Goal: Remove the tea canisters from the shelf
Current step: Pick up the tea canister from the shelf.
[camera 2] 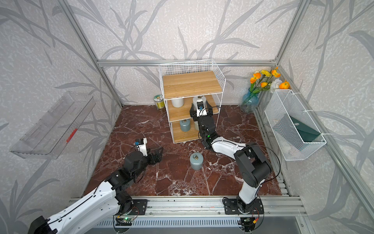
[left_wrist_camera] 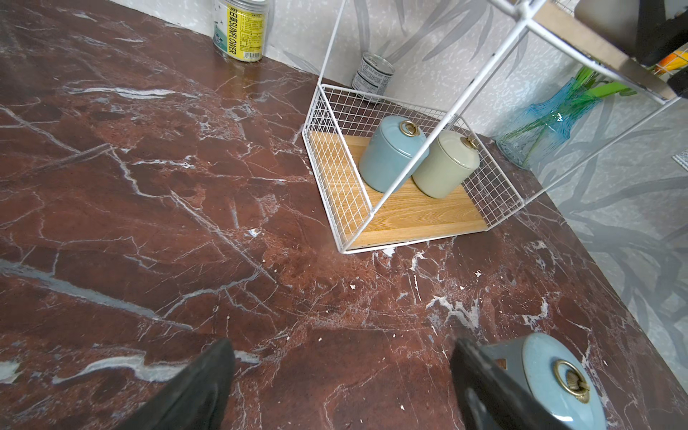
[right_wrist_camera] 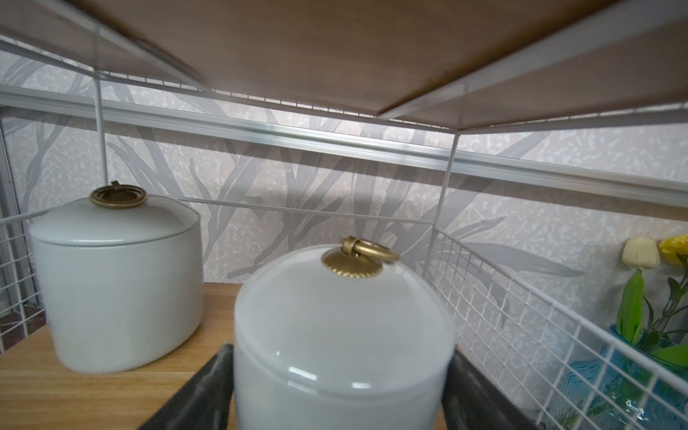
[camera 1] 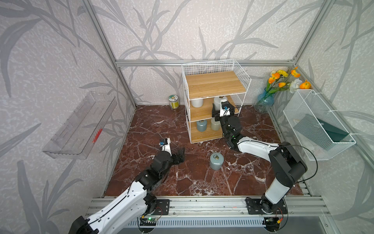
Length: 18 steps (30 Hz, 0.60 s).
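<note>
Right gripper (right_wrist_camera: 339,350) reached into the middle tier of the shelf (camera 1: 214,83), its jaws flanking an off-white canister (right_wrist_camera: 342,320) on both sides. The blur hid whether they pressed its wall or only stood beside it, so I cannot tell if it was gripped.

The canister looked smooth and shiny, so a light or low squeeze could have let it slip or tip on the way out. Its domed lid seemed only to sit on, and a tilt might have shed it. The board above (right_wrist_camera: 335,56) hung close over the brass ring (right_wrist_camera: 368,250), so a steep lift could have knocked it. The wire side (right_wrist_camera: 521,298) ran near on one flank, and a second off-white canister (right_wrist_camera: 119,283) stood on the other, apart but easy to bump with a sideways swing.

On the bottom board a blue-grey canister (camera 1: 201,126) and a beige canister (camera 1: 215,124) stood just beside each other. Another blue-grey canister (camera 1: 216,161) stood upright on the worktop (camera 1: 162,125), with the left gripper (left_wrist_camera: 342,350) spread wide, empty, well to the left of it.
</note>
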Motion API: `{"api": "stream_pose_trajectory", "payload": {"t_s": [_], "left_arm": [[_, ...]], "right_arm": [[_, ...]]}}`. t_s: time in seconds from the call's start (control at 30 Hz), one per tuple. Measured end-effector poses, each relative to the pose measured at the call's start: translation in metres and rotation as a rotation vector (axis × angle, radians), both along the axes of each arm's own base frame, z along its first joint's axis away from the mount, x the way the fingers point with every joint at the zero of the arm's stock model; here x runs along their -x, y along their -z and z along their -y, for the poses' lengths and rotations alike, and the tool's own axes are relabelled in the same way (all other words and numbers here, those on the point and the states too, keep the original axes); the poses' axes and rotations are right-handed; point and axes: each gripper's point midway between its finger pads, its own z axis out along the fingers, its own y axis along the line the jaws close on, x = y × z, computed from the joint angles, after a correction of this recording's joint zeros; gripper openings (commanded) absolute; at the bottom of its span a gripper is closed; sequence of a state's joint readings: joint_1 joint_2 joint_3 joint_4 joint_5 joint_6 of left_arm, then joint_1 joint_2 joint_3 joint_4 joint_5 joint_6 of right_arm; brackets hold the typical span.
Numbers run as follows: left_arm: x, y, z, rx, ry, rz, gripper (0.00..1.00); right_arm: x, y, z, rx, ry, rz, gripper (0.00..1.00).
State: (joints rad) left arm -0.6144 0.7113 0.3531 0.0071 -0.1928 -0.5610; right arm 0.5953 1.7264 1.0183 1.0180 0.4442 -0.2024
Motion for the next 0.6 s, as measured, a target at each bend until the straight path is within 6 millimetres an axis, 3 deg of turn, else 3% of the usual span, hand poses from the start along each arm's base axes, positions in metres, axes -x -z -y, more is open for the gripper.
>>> {"api": "stream_pose_trajectory", "payload": {"t_s": [0.27, 0.6], "left_arm": [[0.000, -0.002, 0.000, 0.004, 0.000, 0.006, 0.92], [0.001, 0.000, -0.001, -0.002, 0.000, -0.001, 0.92]], "right_arm": [[-0.003, -0.001, 0.001, 0.004, 0.007, -0.005, 0.90], [-0.022, -0.029, 0.006, -0.036, 0.016, 0.032, 0.88]]}}
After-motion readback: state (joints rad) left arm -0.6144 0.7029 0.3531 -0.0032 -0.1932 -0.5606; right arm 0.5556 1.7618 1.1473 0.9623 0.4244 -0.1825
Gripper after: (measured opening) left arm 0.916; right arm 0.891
